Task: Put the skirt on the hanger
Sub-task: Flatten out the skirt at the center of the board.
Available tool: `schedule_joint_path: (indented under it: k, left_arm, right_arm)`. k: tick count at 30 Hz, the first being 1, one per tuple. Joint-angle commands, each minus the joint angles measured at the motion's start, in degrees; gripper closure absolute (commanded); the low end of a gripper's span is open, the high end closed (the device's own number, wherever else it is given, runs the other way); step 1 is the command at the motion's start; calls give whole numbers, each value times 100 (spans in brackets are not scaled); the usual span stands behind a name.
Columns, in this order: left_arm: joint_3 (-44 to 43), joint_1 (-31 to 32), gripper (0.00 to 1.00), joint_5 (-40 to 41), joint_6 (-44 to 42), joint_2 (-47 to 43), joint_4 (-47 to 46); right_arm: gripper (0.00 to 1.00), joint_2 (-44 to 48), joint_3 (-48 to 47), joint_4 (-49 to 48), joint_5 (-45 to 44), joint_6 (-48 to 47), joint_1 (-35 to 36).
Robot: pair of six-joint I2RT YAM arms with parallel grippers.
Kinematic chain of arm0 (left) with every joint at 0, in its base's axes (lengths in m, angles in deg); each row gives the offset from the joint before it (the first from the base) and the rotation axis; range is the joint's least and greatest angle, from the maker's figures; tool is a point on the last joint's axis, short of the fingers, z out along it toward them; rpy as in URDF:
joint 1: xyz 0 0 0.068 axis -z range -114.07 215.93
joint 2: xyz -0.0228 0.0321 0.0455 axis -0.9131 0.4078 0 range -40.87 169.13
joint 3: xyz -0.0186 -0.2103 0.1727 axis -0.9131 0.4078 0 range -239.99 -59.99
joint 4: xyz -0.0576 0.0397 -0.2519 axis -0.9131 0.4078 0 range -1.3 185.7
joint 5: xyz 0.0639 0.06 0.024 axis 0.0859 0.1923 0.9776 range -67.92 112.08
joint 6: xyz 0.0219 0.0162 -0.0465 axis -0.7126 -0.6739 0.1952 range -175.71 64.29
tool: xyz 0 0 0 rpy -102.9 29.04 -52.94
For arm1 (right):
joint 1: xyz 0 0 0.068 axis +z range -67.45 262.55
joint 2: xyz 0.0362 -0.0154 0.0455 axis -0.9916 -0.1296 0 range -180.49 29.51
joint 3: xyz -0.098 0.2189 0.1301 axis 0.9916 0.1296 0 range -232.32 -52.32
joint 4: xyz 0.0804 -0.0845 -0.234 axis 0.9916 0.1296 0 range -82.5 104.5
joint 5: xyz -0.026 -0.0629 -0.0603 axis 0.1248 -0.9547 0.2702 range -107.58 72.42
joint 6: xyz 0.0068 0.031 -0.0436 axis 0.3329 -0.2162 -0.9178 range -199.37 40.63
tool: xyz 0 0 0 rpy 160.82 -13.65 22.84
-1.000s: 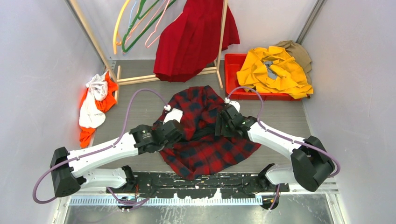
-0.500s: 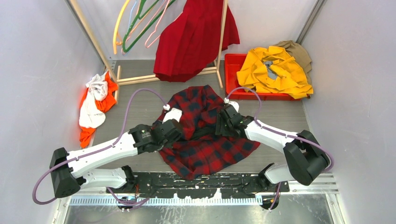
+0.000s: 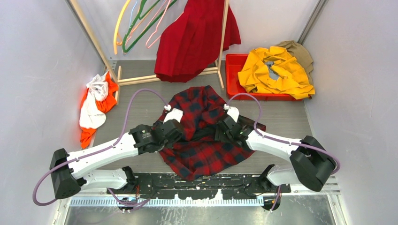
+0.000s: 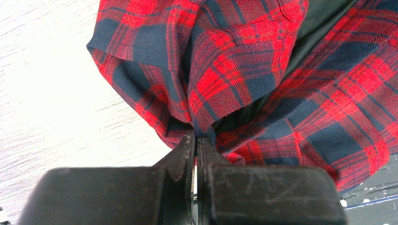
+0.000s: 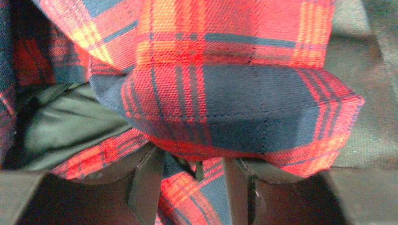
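The bright-red skirt [image 3: 192,40] hangs draped over the wooden rack [image 3: 223,42] at the back. A yellow hanger [image 3: 116,33] hangs at the rack's left end, beside a green one and a pink one. Both grippers are low over the red-and-black plaid shirt [image 3: 202,150] in the middle of the table, far from the skirt. My left gripper [image 3: 176,131] is shut on a fold of the plaid shirt [image 4: 244,61], jaws pinched together [image 4: 196,136]. My right gripper [image 3: 223,131] has its jaws apart [image 5: 192,173] with plaid cloth [image 5: 234,93] lying between and over them.
A red bin [image 3: 233,77] at the back right holds a yellow garment [image 3: 277,70] and a tan one. An orange and white cloth heap [image 3: 96,105] lies at the left wall. Grey walls close in on both sides.
My right gripper has moved a little nearer and lower on the plaid shirt. The left arm has stayed put.
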Motion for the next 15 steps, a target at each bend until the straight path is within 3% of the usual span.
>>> schedule_joint_path:
  k: [1,5,15]
  left_arm:
    - [-69,-32,100,63,-58,-194,49]
    - [-88,-30,100,98,-67,-241,78]
    - [-778,-141,100,16,-390,-166,150]
  right_arm:
    - [51,72,13,-456,-751,202,40]
    - [81,234,-40,-389,-786,163,54]
    - [87,1306,-1035,806,-761,-220,60]
